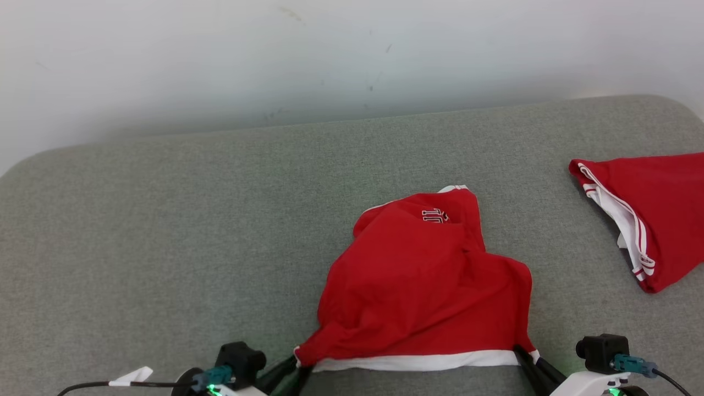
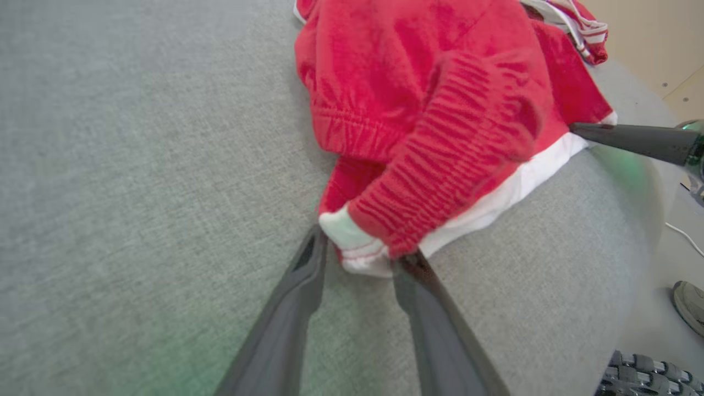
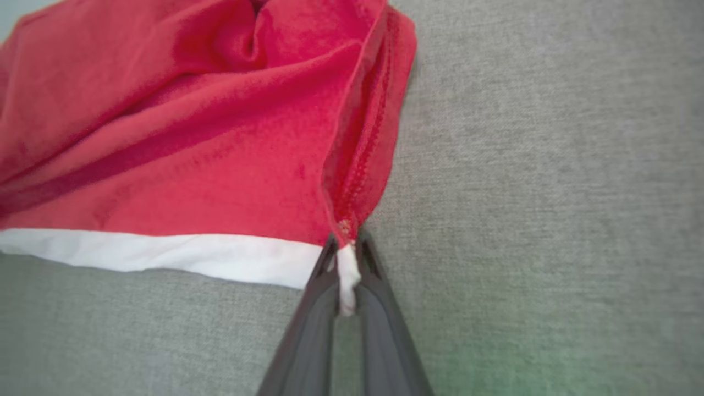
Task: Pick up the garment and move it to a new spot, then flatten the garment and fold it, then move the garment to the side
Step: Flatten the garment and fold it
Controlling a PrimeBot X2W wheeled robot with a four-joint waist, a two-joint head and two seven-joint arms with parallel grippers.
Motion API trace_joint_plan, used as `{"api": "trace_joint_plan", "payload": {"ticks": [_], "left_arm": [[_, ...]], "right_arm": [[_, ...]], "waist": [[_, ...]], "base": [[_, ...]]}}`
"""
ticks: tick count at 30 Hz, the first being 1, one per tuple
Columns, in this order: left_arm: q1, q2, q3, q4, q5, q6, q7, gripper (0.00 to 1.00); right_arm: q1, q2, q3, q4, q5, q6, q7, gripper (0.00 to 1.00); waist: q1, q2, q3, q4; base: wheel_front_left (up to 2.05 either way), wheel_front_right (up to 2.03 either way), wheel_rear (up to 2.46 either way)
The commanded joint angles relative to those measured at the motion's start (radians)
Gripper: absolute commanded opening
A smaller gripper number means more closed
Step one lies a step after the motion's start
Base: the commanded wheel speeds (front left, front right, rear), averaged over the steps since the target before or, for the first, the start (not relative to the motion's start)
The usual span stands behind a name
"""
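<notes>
The garment [image 1: 423, 275] is a red piece with a white hem band, lying crumpled on the grey padded surface [image 1: 165, 247] near its front edge. My left gripper [image 1: 297, 364] is at the hem's left corner. In the left wrist view its fingers [image 2: 308, 275] stand apart on both sides of the bunched white corner of the garment [image 2: 440, 110], so my left gripper [image 2: 363, 254] is not yet shut on it. My right gripper [image 1: 522, 355] holds the hem's right corner. In the right wrist view my right gripper [image 3: 346, 250] is shut on a thin white tip of the garment [image 3: 192, 137].
A second red garment [image 1: 649, 214] with white stripes lies at the surface's right edge. A pale wall [image 1: 330, 55] stands behind the surface. Beyond the surface's edge, the left wrist view shows a person's shoe [image 2: 690, 305] on the floor and a wheel [image 2: 649, 378].
</notes>
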Motion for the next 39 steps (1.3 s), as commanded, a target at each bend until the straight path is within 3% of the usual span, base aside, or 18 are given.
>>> {"api": "trace_joint_plan", "payload": {"ticks": [1, 11, 21, 29, 39], "left_arm": [[-0.009, 0.011, -0.007, 0.003, -0.009, 0.002, -0.011, 0.00], [-0.005, 0.015, -0.018, -0.005, -0.048, 0.002, -0.048, 0.00], [-0.099, 0.018, 0.018, -0.098, -0.071, 0.007, -0.006, 0.00], [-0.363, 0.038, 0.070, -0.078, -0.122, 0.014, 0.234, 0.00], [-0.823, 0.020, 0.123, 0.179, -0.262, 0.004, 0.600, 0.00]], "right_arm": [[0.007, 0.002, 0.026, 0.017, 0.016, 0.002, 0.001, 0.00], [-0.002, -0.036, 0.054, -0.014, 0.117, 0.002, -0.096, 0.00], [-0.060, -0.099, 0.008, -0.243, 0.358, 0.001, -0.105, 0.00], [-0.279, -0.121, -0.057, -0.296, 0.480, 0.001, -0.035, 0.00], [-0.728, -0.058, -0.107, -0.080, 0.545, 0.001, 0.099, 0.00]], "waist": [[0.0000, 0.0000, -0.002, 0.001], [0.0000, 0.0000, -0.028, 0.013], [0.0000, 0.0000, -0.018, 0.021], [0.0000, 0.0000, 0.083, 0.011], [0.0000, 0.0000, 0.266, -0.002]], "base": [[0.00, 0.00, 0.00], [0.00, 0.00, 0.00], [0.00, 0.00, 0.00], [0.00, 0.00, 0.00], [0.00, 0.00, 0.00]]}}
